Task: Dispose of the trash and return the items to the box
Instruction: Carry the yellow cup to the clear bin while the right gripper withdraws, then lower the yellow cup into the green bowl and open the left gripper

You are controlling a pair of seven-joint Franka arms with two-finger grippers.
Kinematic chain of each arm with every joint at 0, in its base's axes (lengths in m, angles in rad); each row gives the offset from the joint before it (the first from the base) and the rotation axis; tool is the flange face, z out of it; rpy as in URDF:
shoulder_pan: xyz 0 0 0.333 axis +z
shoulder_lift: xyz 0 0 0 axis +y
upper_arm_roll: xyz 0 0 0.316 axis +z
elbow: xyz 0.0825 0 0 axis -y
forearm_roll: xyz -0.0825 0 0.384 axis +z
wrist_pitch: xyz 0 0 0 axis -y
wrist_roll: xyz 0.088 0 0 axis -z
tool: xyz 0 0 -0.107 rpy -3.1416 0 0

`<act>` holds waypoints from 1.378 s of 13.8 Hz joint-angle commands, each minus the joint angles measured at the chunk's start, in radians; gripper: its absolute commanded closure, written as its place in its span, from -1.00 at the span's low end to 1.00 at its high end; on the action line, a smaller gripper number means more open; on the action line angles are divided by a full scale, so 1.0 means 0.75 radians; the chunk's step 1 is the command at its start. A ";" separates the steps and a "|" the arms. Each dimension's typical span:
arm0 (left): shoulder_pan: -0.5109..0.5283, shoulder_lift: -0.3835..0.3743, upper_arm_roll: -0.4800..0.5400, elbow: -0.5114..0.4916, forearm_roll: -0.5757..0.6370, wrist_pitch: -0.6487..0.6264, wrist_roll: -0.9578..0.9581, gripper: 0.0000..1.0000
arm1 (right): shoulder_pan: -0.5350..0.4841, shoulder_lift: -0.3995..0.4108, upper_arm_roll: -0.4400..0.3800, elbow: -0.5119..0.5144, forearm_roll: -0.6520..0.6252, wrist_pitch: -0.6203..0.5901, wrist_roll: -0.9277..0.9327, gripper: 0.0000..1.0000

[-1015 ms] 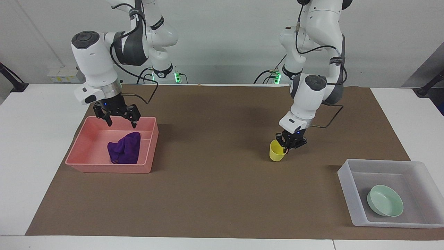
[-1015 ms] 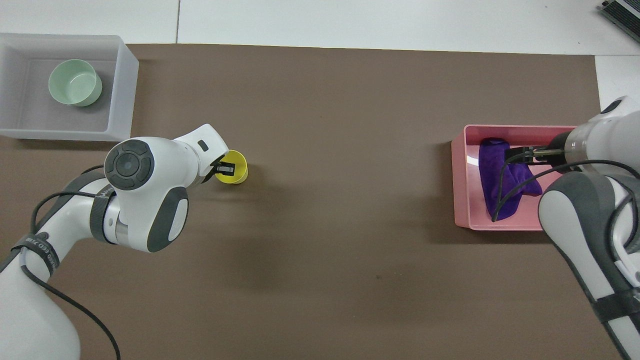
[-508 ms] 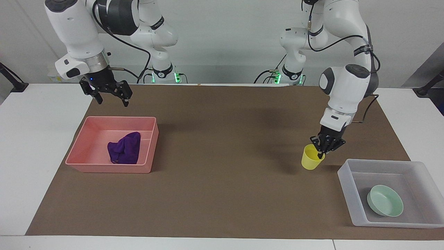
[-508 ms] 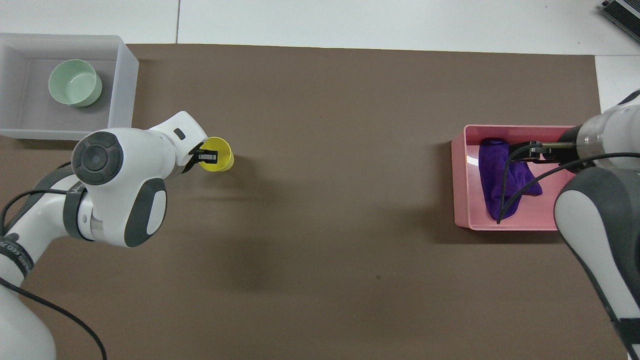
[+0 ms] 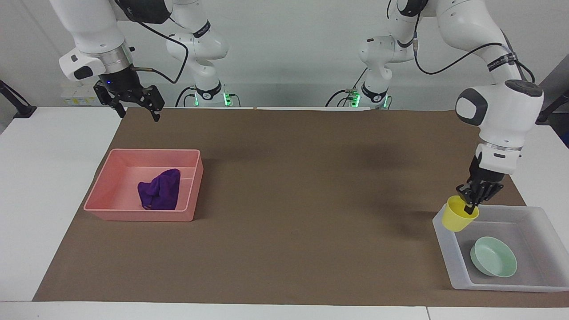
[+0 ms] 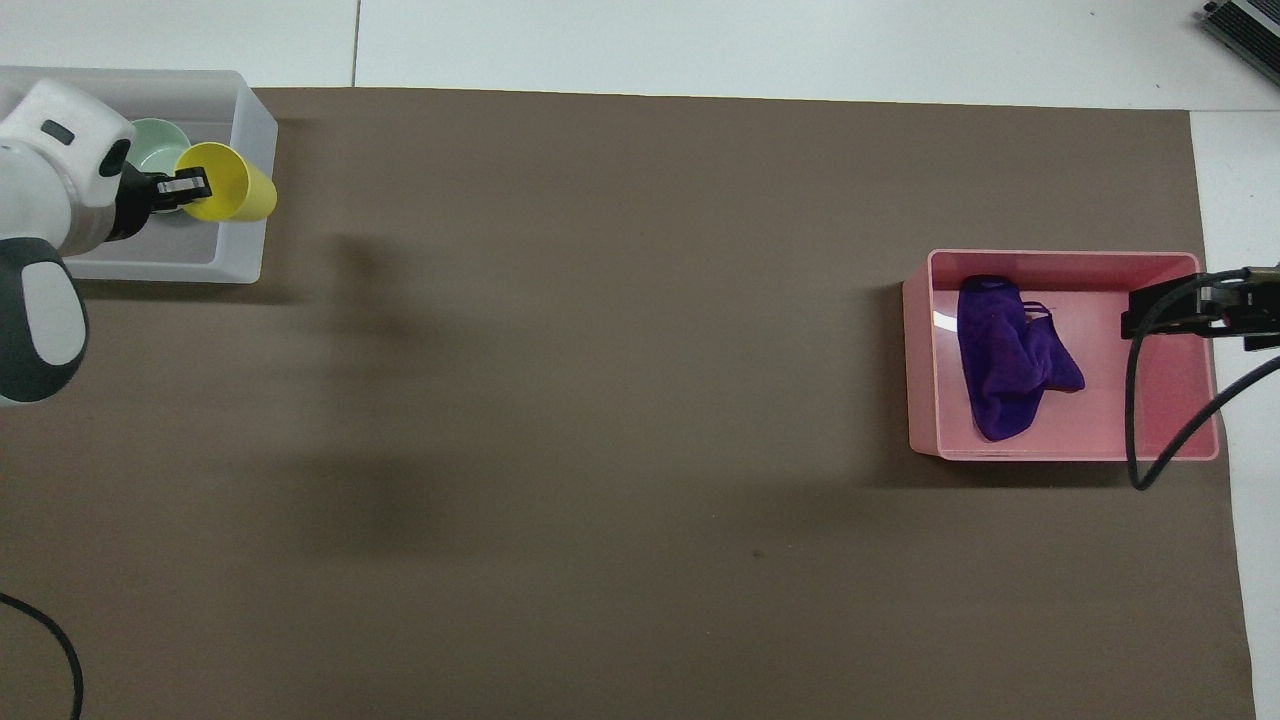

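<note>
Clamped on the rim of the yellow cup point(image 5: 459, 214), the left pincer point(image 5: 472, 205) holds it tilted over the corner of the clear tray point(image 5: 533, 212), where the green bowl point(image 5: 493, 256) sits. Its arm hangs steeply down. Raised near the counter's point(image 5: 284, 200) edge, the right pincer point(image 5: 138, 111) spreads wide, empty. The purple cloth point(image 5: 160, 190) lies in the pink bin point(image 5: 106, 186).

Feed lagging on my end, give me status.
Left gripper shut on yellow cup, over clear box edge. Right gripper open, raised clear of pink bin. Purple cloth binned, green bowl boxed. Nothing blocking.
</note>
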 commanded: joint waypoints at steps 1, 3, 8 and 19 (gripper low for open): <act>0.078 0.198 -0.013 0.305 0.022 -0.149 -0.008 1.00 | -0.015 -0.026 0.009 -0.031 0.021 -0.017 -0.008 -1.00; 0.089 0.284 -0.013 0.407 0.020 -0.168 -0.011 1.00 | -0.005 -0.026 0.009 -0.029 0.019 -0.031 -0.010 -1.00; 0.162 0.450 -0.009 0.590 0.018 -0.225 -0.021 1.00 | -0.005 -0.043 0.007 -0.070 0.021 -0.031 -0.002 -1.00; 0.224 0.534 -0.009 0.535 -0.029 -0.102 -0.299 1.00 | -0.011 -0.047 0.007 -0.068 0.021 -0.031 -0.010 -1.00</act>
